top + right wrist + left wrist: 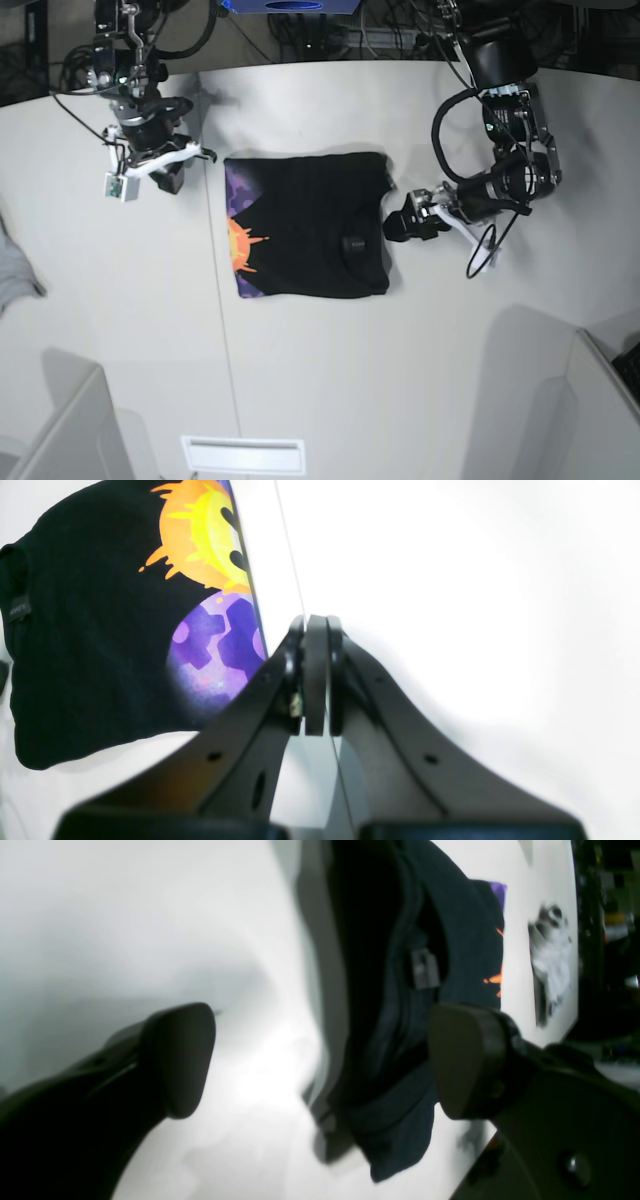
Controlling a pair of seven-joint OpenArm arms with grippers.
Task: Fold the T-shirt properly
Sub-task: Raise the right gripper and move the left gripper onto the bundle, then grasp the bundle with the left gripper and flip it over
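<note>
The black T-shirt (305,225) lies folded into a rectangle in the middle of the white table (330,380), with its orange sun and purple print (240,245) along its left edge. My left gripper (392,226) is at the shirt's right edge. In the left wrist view it (322,1060) is open, and the shirt's collar end (400,990) with its label lies between and beyond the fingers. My right gripper (168,168) hovers off the shirt's top left corner. In the right wrist view it (316,630) is shut and empty, with the shirt (100,630) to its left.
A small grey cloth (12,265) lies at the table's left edge. A thin seam (225,330) runs down the table. A white slotted plate (243,455) sits at the front. Grey panels stand at the lower corners (60,430). Cables hang by the left arm (480,250).
</note>
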